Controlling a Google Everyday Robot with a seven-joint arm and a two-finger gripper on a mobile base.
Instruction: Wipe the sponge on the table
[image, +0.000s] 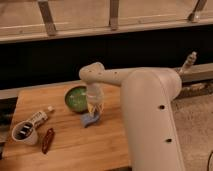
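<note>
Gripper (94, 109) sat down on the sponge (90, 120) on the table (65, 150), just right of the green bowl (76, 98).
Clenched or released: could not tell. Wiping looked under way; how much was done was unclear.

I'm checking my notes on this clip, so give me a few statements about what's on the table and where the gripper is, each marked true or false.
1. The light-blue sponge is on the wooden table, close to the green bowl. True.
2. The gripper is over the white cup. False: it is down at the sponge; the white cup stands near the table's left edge.
3. The reddish-brown object lies inside the green bowl. False: the reddish-brown object lies on the table beside the white cup.
4. A small bottle lies on its side between the white cup and the green bowl. True.
</note>
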